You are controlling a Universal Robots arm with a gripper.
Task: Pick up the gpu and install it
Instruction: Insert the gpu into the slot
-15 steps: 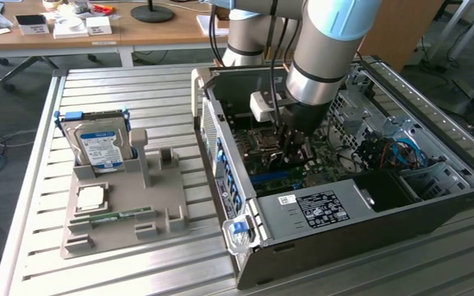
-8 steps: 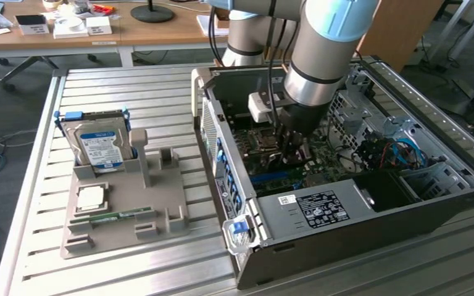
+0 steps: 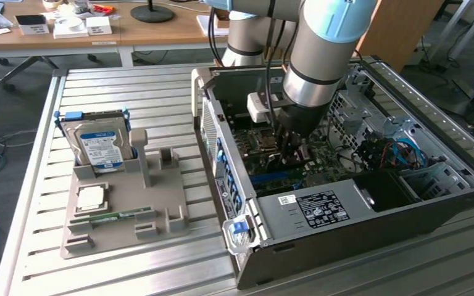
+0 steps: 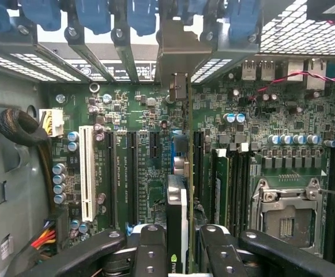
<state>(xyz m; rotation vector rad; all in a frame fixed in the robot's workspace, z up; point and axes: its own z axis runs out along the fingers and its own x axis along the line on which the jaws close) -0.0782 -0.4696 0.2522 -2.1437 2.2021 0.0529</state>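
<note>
My gripper (image 4: 181, 254) is shut on the gpu (image 4: 177, 202), which I see edge-on: a thin green card with a black fan housing on one face. The card stands upright between my two black fingers (image 4: 150, 251), over the green motherboard (image 4: 144, 173), in line with a long expansion slot. Its silver end bracket (image 4: 179, 52) reaches up to the case's rear slot openings. In the exterior view the arm reaches down into the open computer case (image 3: 434, 209), with the gripper (image 3: 291, 148) low over the motherboard. I cannot tell whether the card's edge is seated in the slot.
A white slot (image 4: 87, 173) and black slots (image 4: 131, 173) lie beside the card, and the CPU socket (image 4: 285, 210) is close by. On the exterior view's left a grey fixture (image 3: 121, 216) holds a hard drive (image 3: 97, 145) and a memory stick (image 3: 113, 217). Case walls surround the arm.
</note>
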